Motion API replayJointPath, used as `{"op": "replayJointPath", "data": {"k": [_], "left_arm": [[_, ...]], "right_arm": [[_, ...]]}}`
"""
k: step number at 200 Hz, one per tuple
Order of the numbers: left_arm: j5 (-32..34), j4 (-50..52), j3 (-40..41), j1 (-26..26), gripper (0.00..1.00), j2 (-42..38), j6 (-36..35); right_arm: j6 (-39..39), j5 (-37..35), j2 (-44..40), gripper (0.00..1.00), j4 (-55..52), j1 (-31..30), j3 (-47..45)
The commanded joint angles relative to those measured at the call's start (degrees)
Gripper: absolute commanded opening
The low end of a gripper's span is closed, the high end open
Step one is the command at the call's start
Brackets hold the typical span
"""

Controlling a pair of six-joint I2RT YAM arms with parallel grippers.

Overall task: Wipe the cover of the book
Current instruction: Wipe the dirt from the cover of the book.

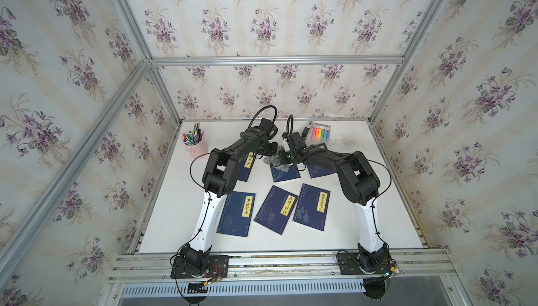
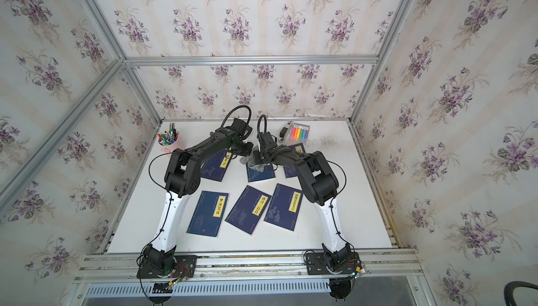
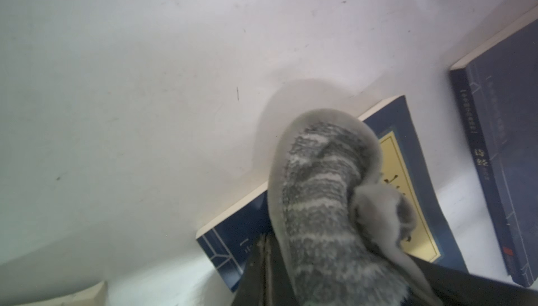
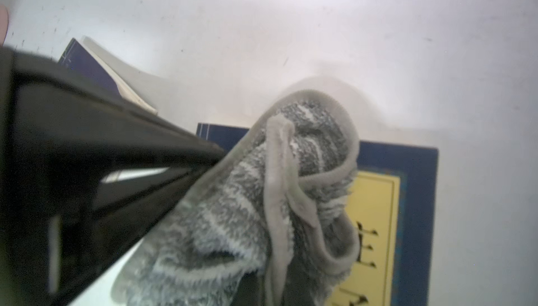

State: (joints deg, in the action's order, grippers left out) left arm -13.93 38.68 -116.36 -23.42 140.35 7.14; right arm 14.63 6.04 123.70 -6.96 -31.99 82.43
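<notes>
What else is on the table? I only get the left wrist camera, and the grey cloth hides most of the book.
Observer: Six blue books lie there; yours is the middle book of the back row.
Operator: Where's the right arm?
Observer: The right gripper is at the cloth too, over that book, close beside the left gripper.
Operator: Anything by the back wall?
Observer: A pink pen cup stands in the back left corner.

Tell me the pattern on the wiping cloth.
Grey cloth with pale wavy stripes and a plain grey hem; clearest in the right wrist view.
</notes>
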Motion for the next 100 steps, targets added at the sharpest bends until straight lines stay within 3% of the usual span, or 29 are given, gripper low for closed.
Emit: {"op": "replayJointPath", "data": {"k": [1, 53, 100], "left_arm": [[1.7, 3.4, 0.9, 0.0, 0.0, 2.0, 0.2], [1.6, 3.6, 1.0, 0.0, 0.0, 2.0, 0.2], [1.4, 3.5, 0.9, 0.0, 0.0, 1.9, 0.1]], "right_arm": [[-0.7, -0.9, -1.9, 0.0, -9.2, -1.2, -5.8], [0.7, 0.0, -8.6, 0.0, -6.0, -3.9, -15.9], [-1.2, -0.6, -6.7, 0.0, -8.2, -4.5, -10.2]]}}
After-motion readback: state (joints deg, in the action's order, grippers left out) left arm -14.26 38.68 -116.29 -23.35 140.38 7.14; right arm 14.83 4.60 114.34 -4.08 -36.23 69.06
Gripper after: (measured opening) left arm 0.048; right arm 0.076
